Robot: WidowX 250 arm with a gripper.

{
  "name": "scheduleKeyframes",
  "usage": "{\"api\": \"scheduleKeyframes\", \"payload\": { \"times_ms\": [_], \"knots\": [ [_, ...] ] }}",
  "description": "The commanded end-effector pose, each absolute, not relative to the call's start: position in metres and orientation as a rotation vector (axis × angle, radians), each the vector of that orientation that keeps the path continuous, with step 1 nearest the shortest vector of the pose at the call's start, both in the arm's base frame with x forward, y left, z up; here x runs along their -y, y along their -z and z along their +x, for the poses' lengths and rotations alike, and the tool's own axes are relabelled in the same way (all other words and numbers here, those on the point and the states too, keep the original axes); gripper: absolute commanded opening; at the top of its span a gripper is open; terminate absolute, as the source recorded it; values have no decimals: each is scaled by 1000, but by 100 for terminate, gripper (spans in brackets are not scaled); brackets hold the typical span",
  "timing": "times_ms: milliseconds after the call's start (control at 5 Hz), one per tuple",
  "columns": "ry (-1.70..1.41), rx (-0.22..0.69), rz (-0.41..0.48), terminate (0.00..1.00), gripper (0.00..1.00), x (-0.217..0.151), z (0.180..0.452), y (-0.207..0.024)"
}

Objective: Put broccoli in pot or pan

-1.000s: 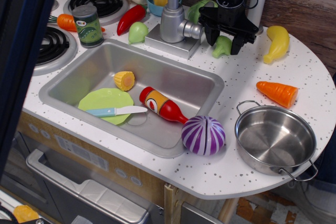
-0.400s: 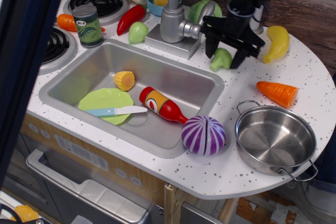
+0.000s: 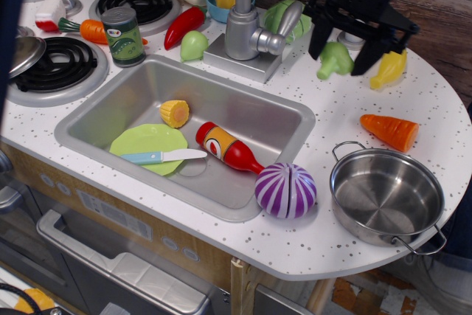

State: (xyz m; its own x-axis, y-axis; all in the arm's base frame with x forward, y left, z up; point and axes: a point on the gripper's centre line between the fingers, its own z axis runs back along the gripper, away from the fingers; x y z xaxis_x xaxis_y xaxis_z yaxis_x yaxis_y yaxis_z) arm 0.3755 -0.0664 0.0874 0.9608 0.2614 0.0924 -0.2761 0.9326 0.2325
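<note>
Pinching broccoli (image 3: 334,59), gripper (image 3: 340,49) above counter; pot (image 3: 386,196) empty (can (image 3: 123,36) label unreadable).

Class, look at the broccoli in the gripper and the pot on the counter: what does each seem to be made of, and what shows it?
Broccoli: likely moulded plastic, matte light green, with uniform colour and a bumpy head. Pot: apparently stainless steel, polished, with mirror-like reflections and thin wire handles.
</note>
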Motion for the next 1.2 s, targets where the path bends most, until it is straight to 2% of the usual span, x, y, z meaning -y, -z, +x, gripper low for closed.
{"api": "scheduleKeyframes", "payload": {
  "times_ms": [0, 400, 600, 1000],
  "knots": [
    [-398, 89, 110, 0, 0, 94, 341, -101],
    [-414, 67, 43, 0, 0, 117, 315, -77],
    [-403, 106, 41, 0, 100, 121, 312, -75],
    [-403, 106, 41, 0, 100, 121, 312, -75]
  ]
}}
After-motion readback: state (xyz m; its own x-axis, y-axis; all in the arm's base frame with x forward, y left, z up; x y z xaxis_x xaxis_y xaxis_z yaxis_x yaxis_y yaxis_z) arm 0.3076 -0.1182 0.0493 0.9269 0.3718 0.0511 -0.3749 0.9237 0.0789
